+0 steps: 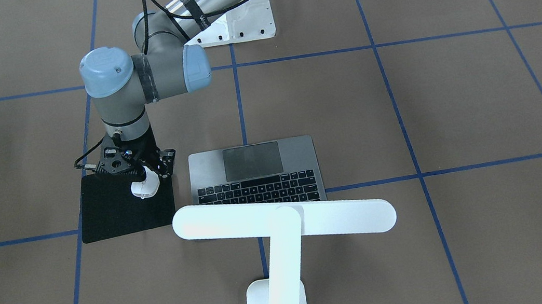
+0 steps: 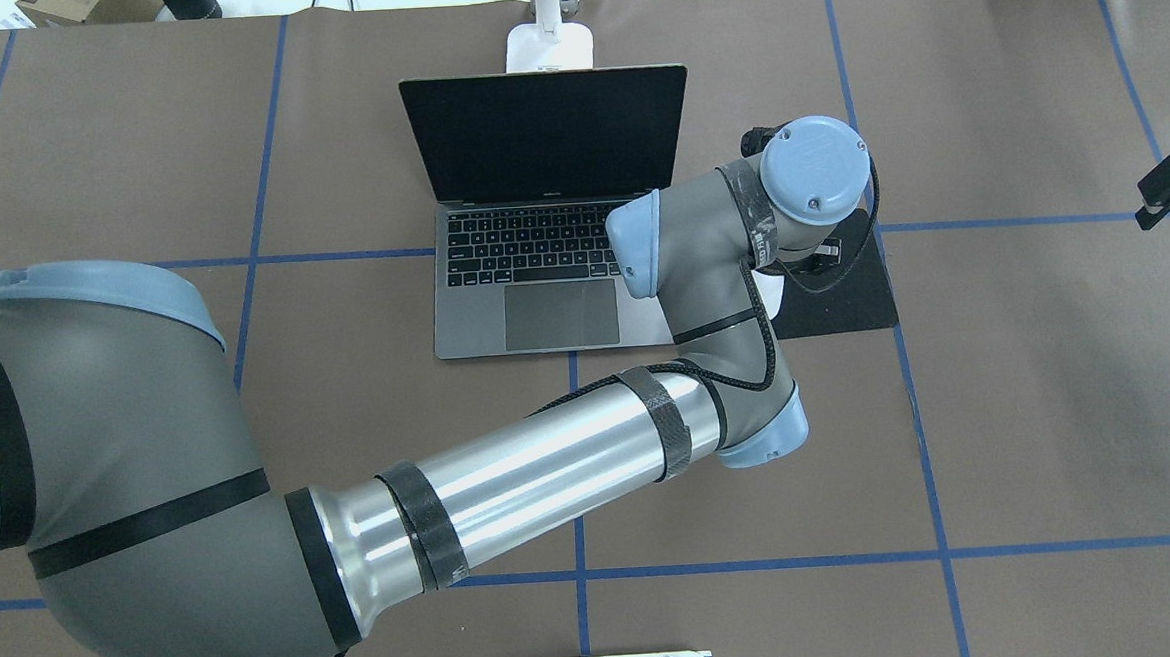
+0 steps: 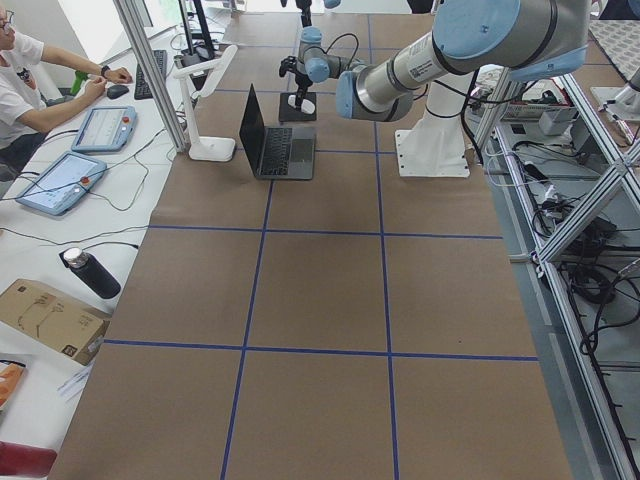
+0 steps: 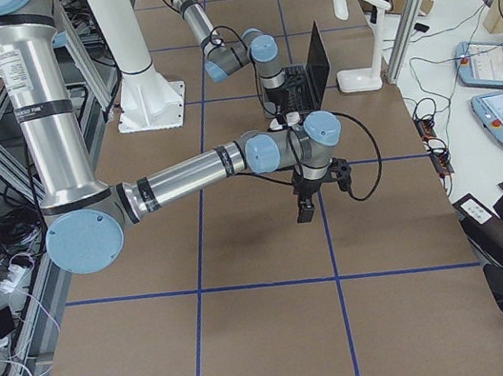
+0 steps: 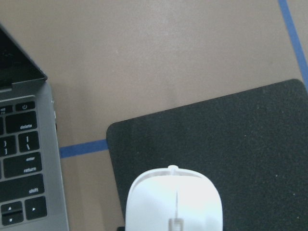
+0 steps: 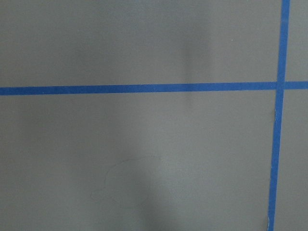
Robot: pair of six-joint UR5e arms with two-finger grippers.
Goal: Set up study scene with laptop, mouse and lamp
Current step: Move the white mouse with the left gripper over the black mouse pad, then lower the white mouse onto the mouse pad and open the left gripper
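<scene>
2 fixed cameras look steeply down on the counter (image 2: 1049, 394) from opposite sides, 1 from behind the robot and 1 facing it. Both hold the laptop (image 2: 559, 315) near mid-frame. 2 more look along the counter from its ends, farther off. The left wrist camera sits close above the mouse (image 5: 175, 202) and black mat (image 5: 240, 134), with the laptop's corner at the left edge. The right wrist camera looks down closely on counter and blue tape lines (image 6: 144, 89).

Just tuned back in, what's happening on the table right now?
The left gripper is across on the robot's right of the open laptop, its jaws closed on the mouse low over the black mat. Whether the mouse touches the mat is unclear. The lamp stands beyond the laptop's screen. The right gripper hangs over bare table, with nothing visible in it.
</scene>
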